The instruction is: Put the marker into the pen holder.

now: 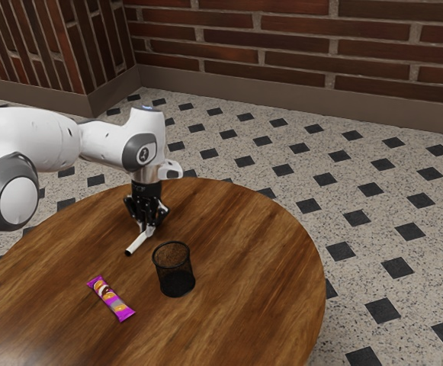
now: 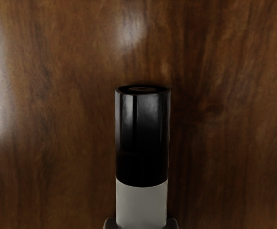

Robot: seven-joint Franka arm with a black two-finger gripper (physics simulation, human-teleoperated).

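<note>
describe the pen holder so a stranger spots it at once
On the round wooden table, look for a black mesh cup standing upright, open at the top. Unlike the flat purple packet and the slim white marker nearby, it is hollow and see-through.

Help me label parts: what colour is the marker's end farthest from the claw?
The marker's end is glossy black, best seen in the wrist view.

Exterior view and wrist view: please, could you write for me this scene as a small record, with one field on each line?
marker: white, black end; outside the pen holder
gripper: jaws closed on the marker
pen holder: black mesh, upright on the table
snack bar: purple wrapper, lying on the table
table: round, brown wood
marker lifted: cannot tell
</note>
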